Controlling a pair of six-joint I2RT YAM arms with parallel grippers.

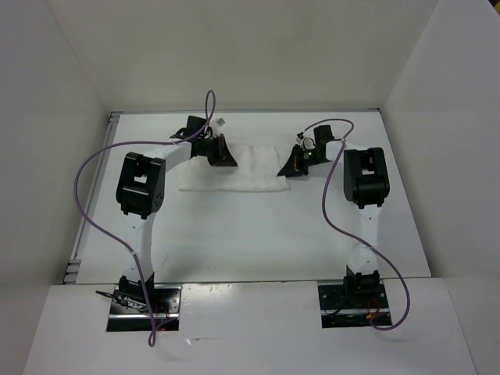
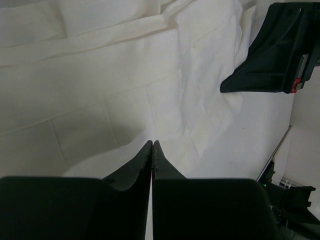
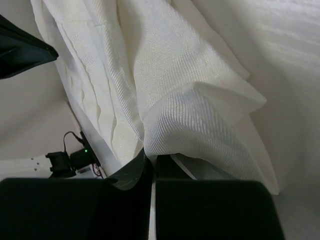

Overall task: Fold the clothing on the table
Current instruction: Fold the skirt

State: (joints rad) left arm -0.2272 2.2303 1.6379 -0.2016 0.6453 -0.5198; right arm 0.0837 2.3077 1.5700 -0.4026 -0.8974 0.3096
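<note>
The right gripper (image 3: 150, 156) pinched a fold at the clothing's right end and the left gripper (image 2: 152, 145) was closed above its middle, hold unclear. Next, probably a new grasp with the left gripper.

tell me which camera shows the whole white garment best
Top external: it alone shows the clothing whole, a wrinkled strip lying across the far part of the table. The left wrist view shows only a flat, creased stretch of it. The right wrist view shows only close-up folds and weave.

White clothing (image 1: 242, 172), fine diagonal ribbed weave, faint crease lines. Plain white desk (image 1: 258, 234). Matte black fingers (image 2: 132, 172). Purple cables (image 1: 77, 187).
</note>
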